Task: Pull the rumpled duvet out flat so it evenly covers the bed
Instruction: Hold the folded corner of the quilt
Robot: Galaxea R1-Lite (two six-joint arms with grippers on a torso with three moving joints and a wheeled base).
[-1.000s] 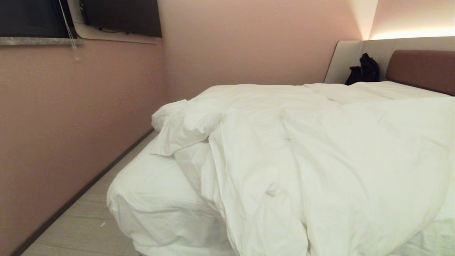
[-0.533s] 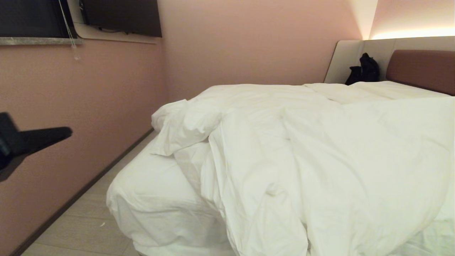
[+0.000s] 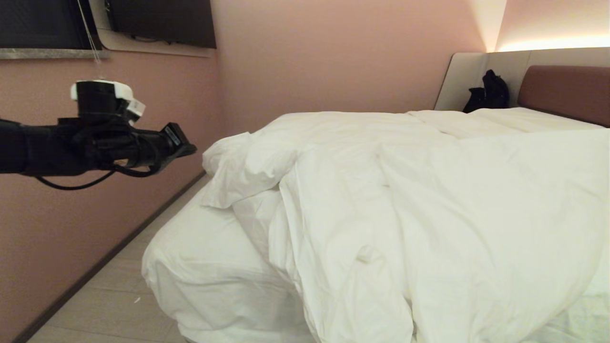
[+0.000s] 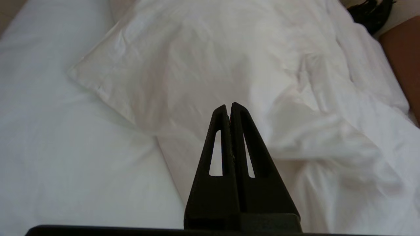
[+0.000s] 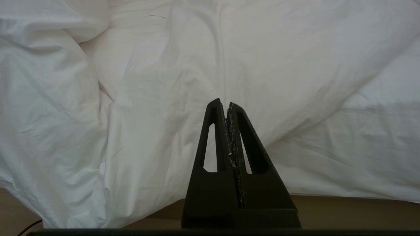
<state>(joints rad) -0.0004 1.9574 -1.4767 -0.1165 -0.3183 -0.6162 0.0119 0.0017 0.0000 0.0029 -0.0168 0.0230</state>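
Duvet (image 3: 429,205): thick, white, heavily creased, bunched toward the right and middle of the bed (image 3: 205,271). One corner (image 3: 238,166) is folded back in a puffy wad at the left edge, and below it the mattress sheet (image 3: 200,257) lies bare over the near left corner. The duvet's near edge hangs over the foot of the bed. At the far end, a dark bag (image 3: 488,93) leans against the pale headboard panel (image 3: 460,81), beside the brown padded section (image 3: 567,93).

Left gripper (image 3: 188,148): raised level in the air left of the bed, against the pink wall, apart from the folded corner; fingers pressed together on nothing. Half a second ago only its tip showed at the head view's left edge; a second ago it was out of that view. The duvet lies as before.

Right gripper (image 5: 227,104): fingers pressed together, empty, pointing at the hanging duvet.
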